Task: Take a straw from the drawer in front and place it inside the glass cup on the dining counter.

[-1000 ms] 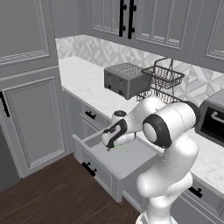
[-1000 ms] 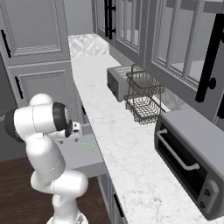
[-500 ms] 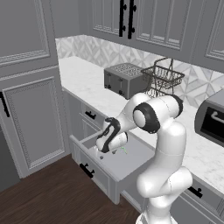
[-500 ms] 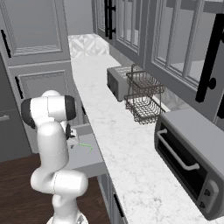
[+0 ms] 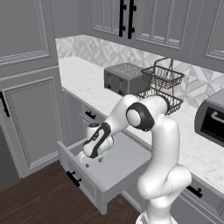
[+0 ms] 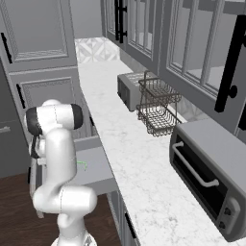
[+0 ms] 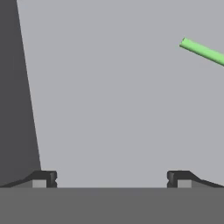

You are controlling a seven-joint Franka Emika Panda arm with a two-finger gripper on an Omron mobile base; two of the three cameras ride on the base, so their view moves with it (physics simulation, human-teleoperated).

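The grey drawer (image 5: 124,168) stands pulled open below the marble worktop. The thin green straw (image 5: 112,154) lies on its floor, seen as well from the right as the straw (image 6: 82,165). My gripper (image 5: 86,160) is down inside the drawer, left of the straw and near the front left corner, pointing at the floor. In the hand view the gripper (image 7: 111,179) is open with nothing between the fingertips (image 7: 43,178); the straw (image 7: 203,51) lies off at the upper right, apart from them. The glass cup and the dining counter are out of view.
The drawer's dark side wall (image 7: 13,87) is close on the hand view's left. On the worktop stand a toaster (image 5: 124,78), a wire basket (image 5: 162,83) and a toaster oven (image 5: 212,120). A tall grey cabinet (image 5: 33,118) stands left of the drawer.
The arm has swung down and to the left, lowering the gripper from above the drawer's middle into its front left part. The jaws stay open and the straw has moved along with the drawer, which has slid further open.
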